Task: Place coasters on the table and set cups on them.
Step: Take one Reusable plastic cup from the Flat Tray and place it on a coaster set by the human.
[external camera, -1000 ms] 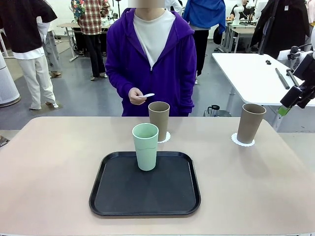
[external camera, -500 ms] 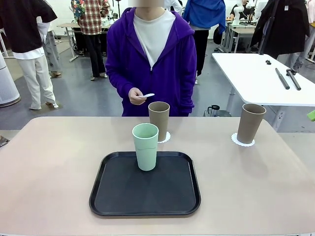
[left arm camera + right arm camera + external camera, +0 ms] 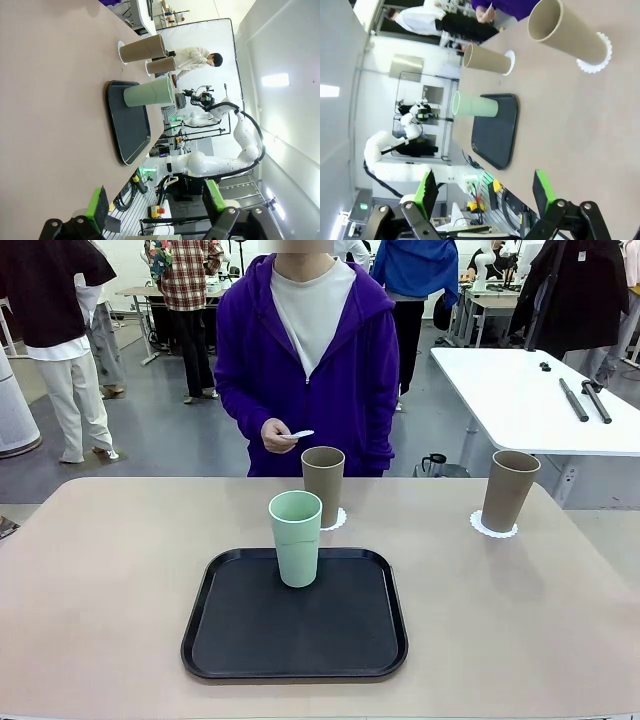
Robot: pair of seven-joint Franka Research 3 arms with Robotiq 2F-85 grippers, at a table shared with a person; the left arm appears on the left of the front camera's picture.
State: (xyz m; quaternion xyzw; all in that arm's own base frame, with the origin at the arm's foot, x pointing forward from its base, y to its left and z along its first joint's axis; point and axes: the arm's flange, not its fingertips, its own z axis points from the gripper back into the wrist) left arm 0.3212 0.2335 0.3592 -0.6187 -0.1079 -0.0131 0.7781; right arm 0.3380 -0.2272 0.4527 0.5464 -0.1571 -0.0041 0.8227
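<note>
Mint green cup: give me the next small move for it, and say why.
Probably bring the robot's left hand, open, toward the mint green cup on the black tray, ready to grasp it. Both tan cups already stand on coasters on the table; this cup has none, and the person's hand holds a third coaster.

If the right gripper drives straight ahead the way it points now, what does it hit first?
Probably the green cup on the tray; the open right gripper aims about there, though depth is unclear.
</note>
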